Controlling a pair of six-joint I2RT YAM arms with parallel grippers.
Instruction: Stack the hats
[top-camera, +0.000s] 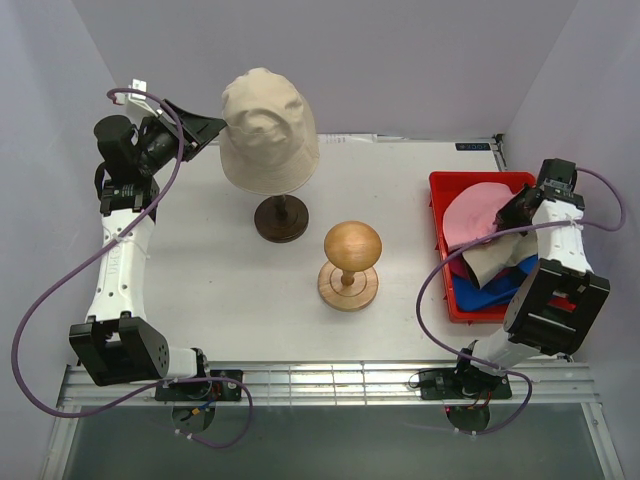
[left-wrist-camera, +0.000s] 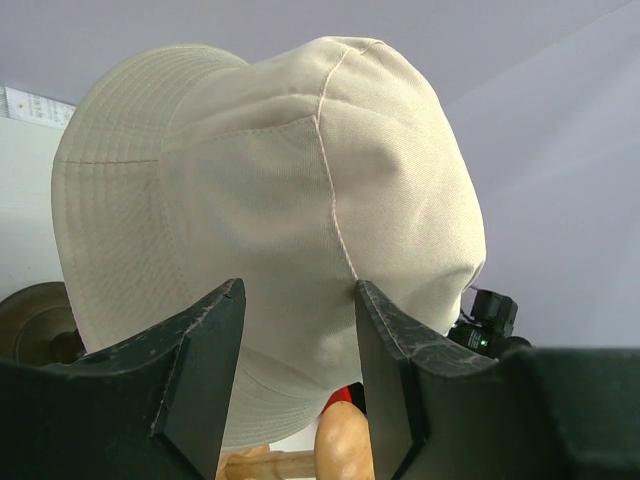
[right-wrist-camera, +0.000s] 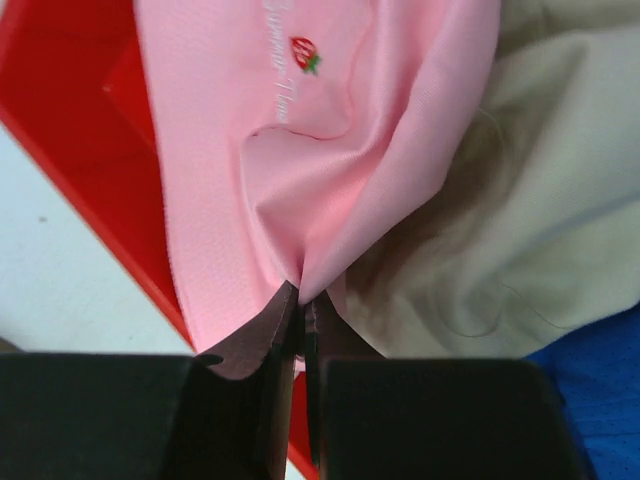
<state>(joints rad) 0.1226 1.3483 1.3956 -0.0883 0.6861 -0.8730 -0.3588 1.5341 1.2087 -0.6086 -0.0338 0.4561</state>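
A beige bucket hat (top-camera: 268, 130) sits on a dark round stand (top-camera: 281, 218) at the back left; it fills the left wrist view (left-wrist-camera: 270, 180). My left gripper (top-camera: 212, 128) is open at the hat's left side, its fingertips (left-wrist-camera: 232, 295) level with the crown (left-wrist-camera: 300, 290). My right gripper (top-camera: 505, 215) is down in the red bin (top-camera: 440, 185), shut on a pinched fold of the light pink hat (right-wrist-camera: 250, 130) (top-camera: 470, 215). A tan fabric piece (right-wrist-camera: 540, 220) and the blue cap (right-wrist-camera: 600, 380) lie beside it. I cannot make out the magenta cap.
A pale wooden head form (top-camera: 352, 245) on a round light base stands mid-table, between the hat stand and the bin; it shows low in the left wrist view (left-wrist-camera: 345, 445). Grey walls enclose the table on three sides.
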